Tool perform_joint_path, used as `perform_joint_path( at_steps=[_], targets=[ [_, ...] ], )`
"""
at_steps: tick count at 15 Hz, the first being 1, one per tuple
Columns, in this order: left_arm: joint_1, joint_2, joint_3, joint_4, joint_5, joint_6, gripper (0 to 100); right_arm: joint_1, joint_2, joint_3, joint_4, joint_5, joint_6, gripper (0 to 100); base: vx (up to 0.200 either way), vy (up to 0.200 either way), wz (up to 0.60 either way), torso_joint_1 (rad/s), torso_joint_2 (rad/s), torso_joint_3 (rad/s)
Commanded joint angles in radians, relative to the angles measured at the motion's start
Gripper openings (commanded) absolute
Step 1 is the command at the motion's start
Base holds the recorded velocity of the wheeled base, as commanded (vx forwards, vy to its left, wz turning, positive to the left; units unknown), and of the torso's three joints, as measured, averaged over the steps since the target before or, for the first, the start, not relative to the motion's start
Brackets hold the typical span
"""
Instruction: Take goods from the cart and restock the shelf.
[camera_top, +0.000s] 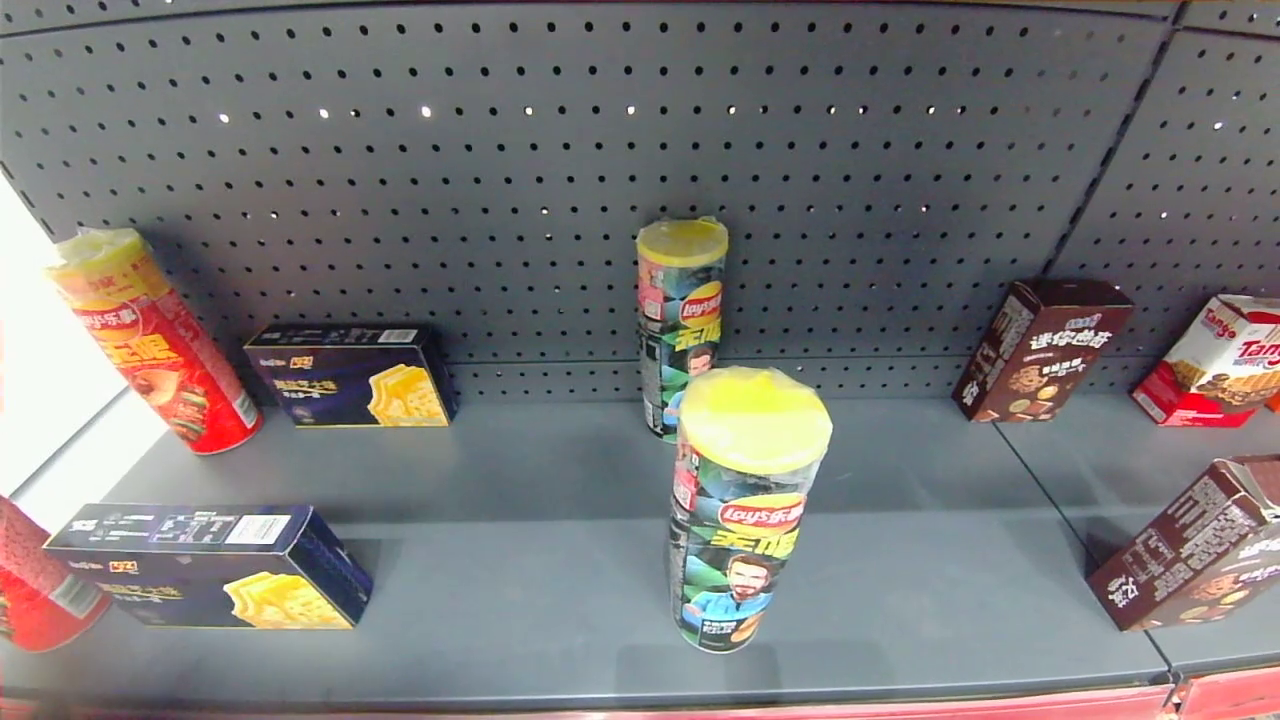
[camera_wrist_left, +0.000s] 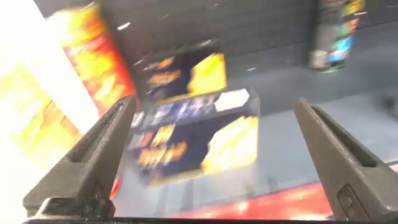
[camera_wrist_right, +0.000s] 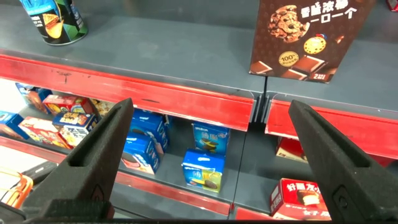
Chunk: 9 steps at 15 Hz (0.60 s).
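Left gripper (camera_wrist_left: 214, 106) spread wide, nothing held, facing the front blue box (camera_wrist_left: 193, 140) at 8 o'clock on the shelf (camera_top: 520, 560). Right gripper (camera_wrist_right: 211, 106) wide too, empty, out by the red lip (camera_wrist_right: 155, 87). Likely light, stiff cardboard, crushable if squeezed hard — best taken across the narrow sides. Front can (camera_top: 745, 510) at 6, second can (camera_top: 682, 320) just behind — yellow lids on, contents unseen, probably slick and tippy. Brown boxes (camera_top: 1040, 350) at 3 and 4. Lower shelf holding small blue cartons (camera_wrist_right: 202, 171).
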Motion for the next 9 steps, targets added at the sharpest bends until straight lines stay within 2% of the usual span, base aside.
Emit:
perform_joint_path(
  at_steps=[1, 2, 3, 4, 6, 7, 9],
  targets=[
    [0.15, -0.211, 0.059, 0.113, -0.132, -0.042, 100, 0.0, 0.001, 0.0, 0.0, 0.0, -0.001, 100, 0.0, 0.0, 0.0, 0.0, 0.0, 0.0],
    [0.175, -0.234, 0.059, 0.158, -0.183, -0.051, 100, 0.0, 0.001, 0.0, 0.0, 0.0, -0.001, 100, 0.0, 0.0, 0.0, 0.0, 0.0, 0.0],
    [0.201, -0.277, 0.059, 0.239, -0.262, -0.054, 100, 0.0, 0.001, 0.0, 0.0, 0.0, -0.001, 100, 0.0, 0.0, 0.0, 0.0, 0.0, 0.0],
    [0.204, -0.301, 0.059, 0.299, -0.288, -0.048, 100, 0.0, 0.001, 0.0, 0.0, 0.0, -0.001, 100, 0.0, 0.0, 0.0, 0.0, 0.0, 0.0],
    [0.204, -0.301, 0.059, 0.331, -0.296, -0.039, 100, 0.0, 0.001, 0.0, 0.0, 0.0, -0.001, 100, 0.0, 0.0, 0.0, 0.0, 0.0, 0.0],
    [0.204, -0.301, 0.059, 0.394, -0.296, -0.02, 100, 0.0, 0.001, 0.0, 0.0, 0.0, -0.001, 100, 0.0, 0.0, 0.0, 0.0, 0.0, 0.0],
    [0.204, -0.301, 0.059, 0.403, -0.295, -0.024, 100, 0.0, 0.001, 0.0, 0.0, 0.0, -0.001, 100, 0.0, 0.0, 0.0, 0.0, 0.0, 0.0]
  ],
)
